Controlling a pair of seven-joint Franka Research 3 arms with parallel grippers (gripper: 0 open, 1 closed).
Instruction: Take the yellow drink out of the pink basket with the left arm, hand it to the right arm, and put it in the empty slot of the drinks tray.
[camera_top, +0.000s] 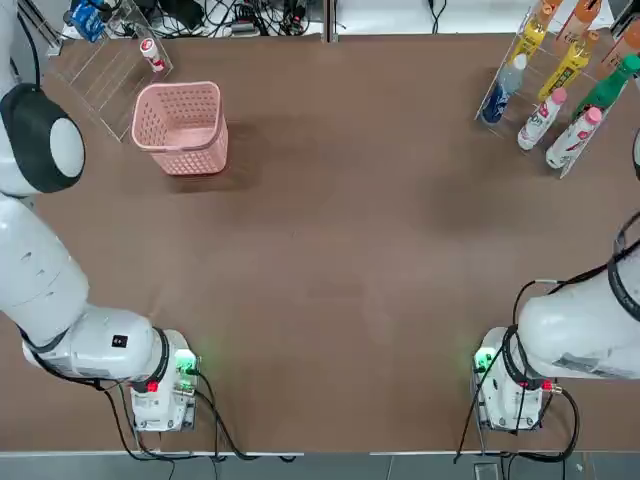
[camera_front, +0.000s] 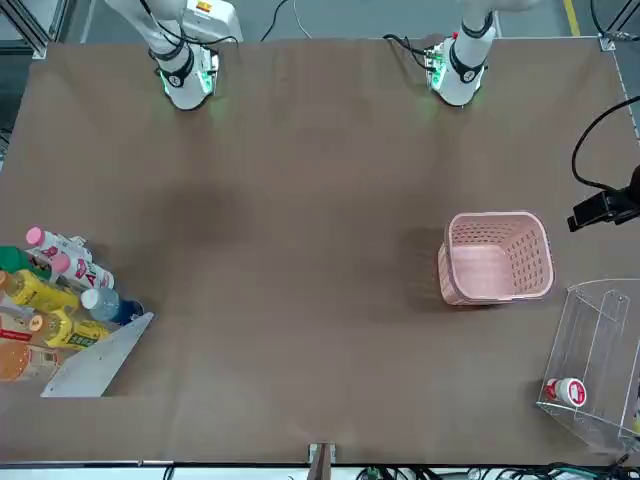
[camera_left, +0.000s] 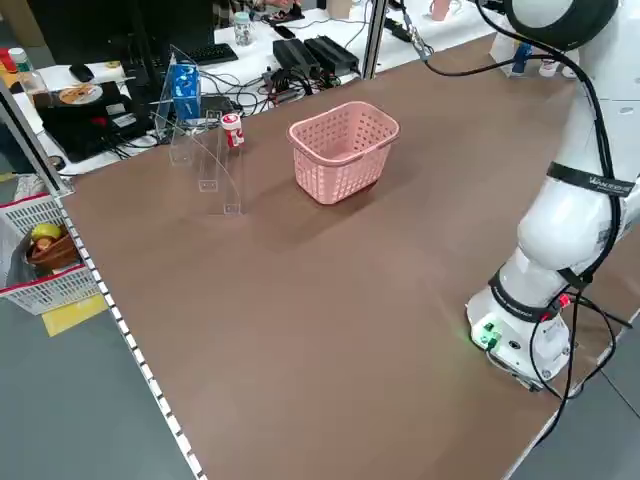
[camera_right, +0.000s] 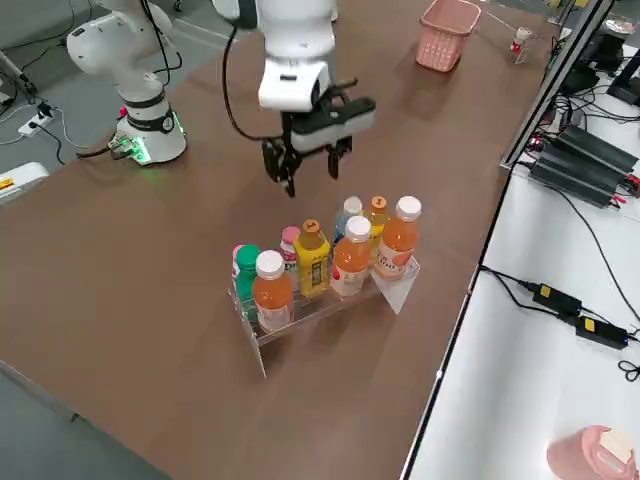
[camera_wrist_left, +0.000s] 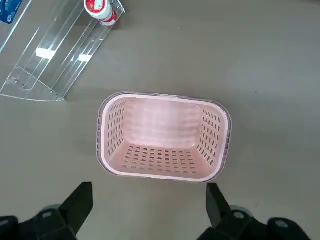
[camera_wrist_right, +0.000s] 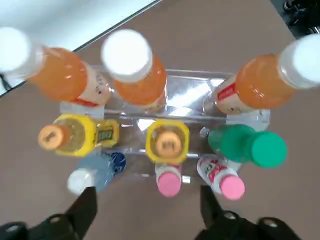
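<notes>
Yellow plastic bottles, two of them with orange caps, are in the clear plastic drinks tray, in its middle row, side by side. Which one is the yellow drink of my task, I cannot tell, but both sit inside the tray. Beside them, in the same row, is the green bottle. The row on my side has the blue bottle with white cap and two white bottles with pink caps. In the far row are three orange bottles with white caps. So each row carries three bottles.

My right pincer is above the brown counter, near the tray. Its two fingers are wide apart, and nothing is between them.

My left pincer is also wide and holds nothing. It is above the counter on my left side, near the pink plastic basket, which has small holes in its walls. Near this basket is the transparent plastic rack, and one white and red bottle is at its edge.
</notes>
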